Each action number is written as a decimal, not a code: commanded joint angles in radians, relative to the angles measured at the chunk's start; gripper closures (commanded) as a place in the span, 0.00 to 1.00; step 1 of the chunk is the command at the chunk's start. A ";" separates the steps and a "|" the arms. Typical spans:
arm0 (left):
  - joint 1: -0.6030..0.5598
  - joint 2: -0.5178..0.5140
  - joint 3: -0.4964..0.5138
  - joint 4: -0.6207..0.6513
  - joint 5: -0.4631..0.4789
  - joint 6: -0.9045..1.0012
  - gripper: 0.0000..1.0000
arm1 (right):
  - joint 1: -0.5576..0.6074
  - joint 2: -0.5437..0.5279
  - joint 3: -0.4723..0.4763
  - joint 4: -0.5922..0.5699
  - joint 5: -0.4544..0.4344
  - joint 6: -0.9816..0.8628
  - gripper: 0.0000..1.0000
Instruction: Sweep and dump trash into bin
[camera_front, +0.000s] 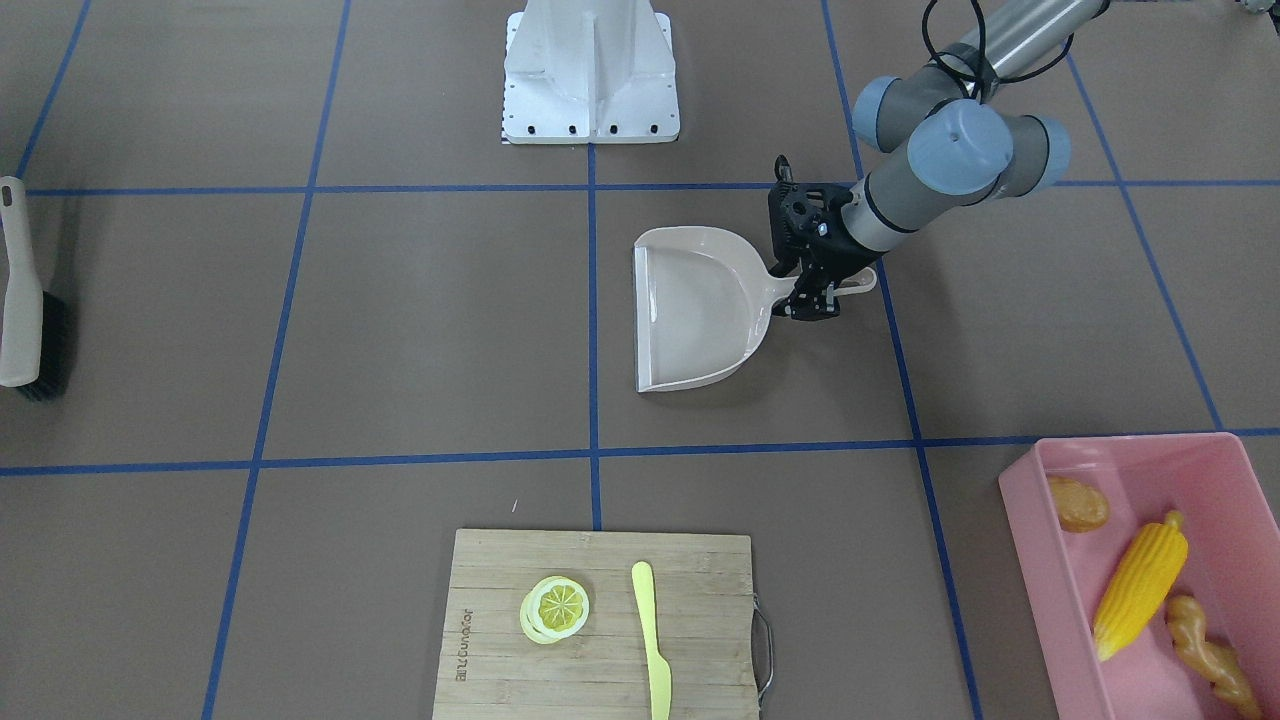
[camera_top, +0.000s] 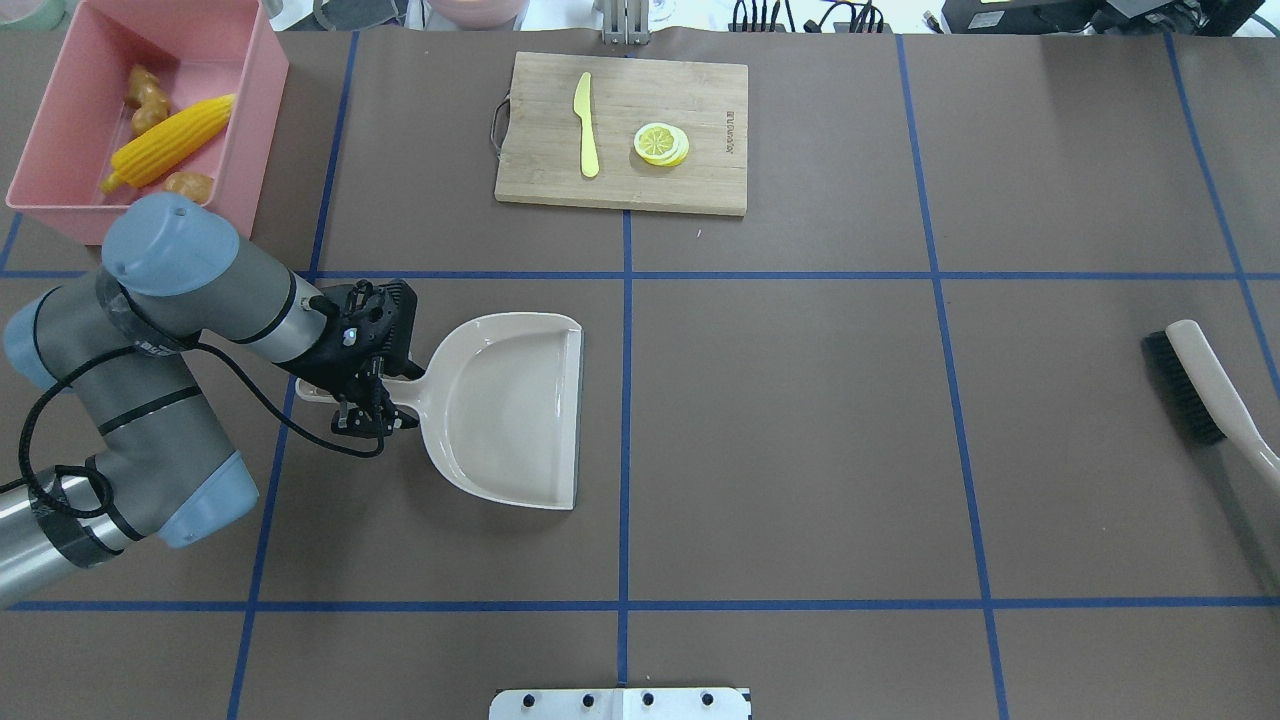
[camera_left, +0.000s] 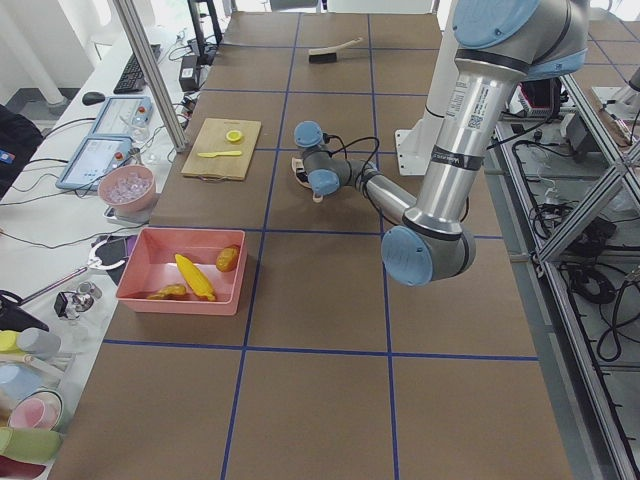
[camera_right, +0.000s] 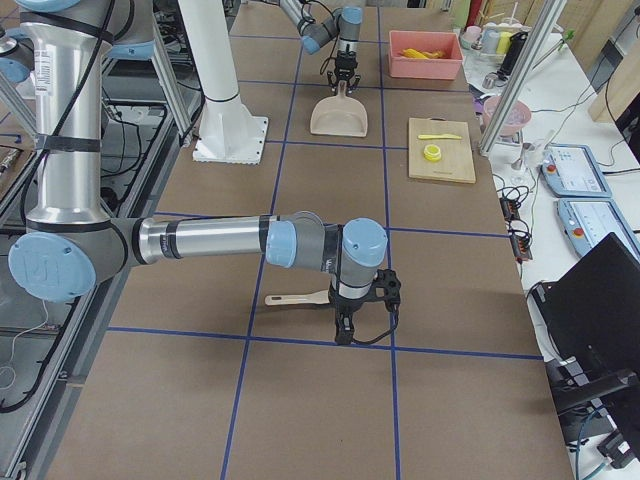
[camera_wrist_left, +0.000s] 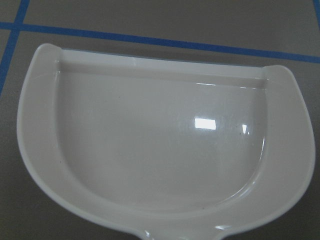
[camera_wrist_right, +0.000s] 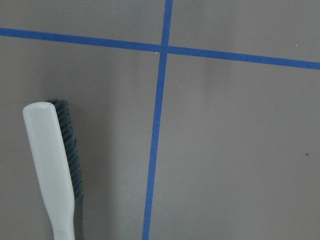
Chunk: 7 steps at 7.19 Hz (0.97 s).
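A wooden board (camera_top: 540, 160) sits at the bench's (camera_top: 800, 450) far edge, with a lemon slice (camera_top: 661, 144) and a yellow knife (camera_top: 586, 125) lying apart on it. A beige dustpan (camera_top: 510, 410) lies flat near the middle. A brush (camera_top: 1205, 390) lies well apart from it, by the right edge.

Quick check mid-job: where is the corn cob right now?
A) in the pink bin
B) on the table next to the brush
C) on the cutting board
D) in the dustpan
A: the corn cob lies inside the pink bin with the ginger root and the potato-like lump, while the dustpan sits empty on the table.
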 joint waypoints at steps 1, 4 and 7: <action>-0.051 0.002 -0.031 0.003 -0.006 0.002 0.03 | -0.001 -0.001 -0.001 0.000 0.022 0.001 0.00; -0.203 0.051 -0.134 0.076 0.001 -0.002 0.02 | 0.001 -0.001 -0.001 0.000 0.022 -0.001 0.00; -0.314 0.087 -0.149 0.280 0.175 -0.015 0.02 | -0.001 0.000 0.002 0.000 0.023 -0.001 0.00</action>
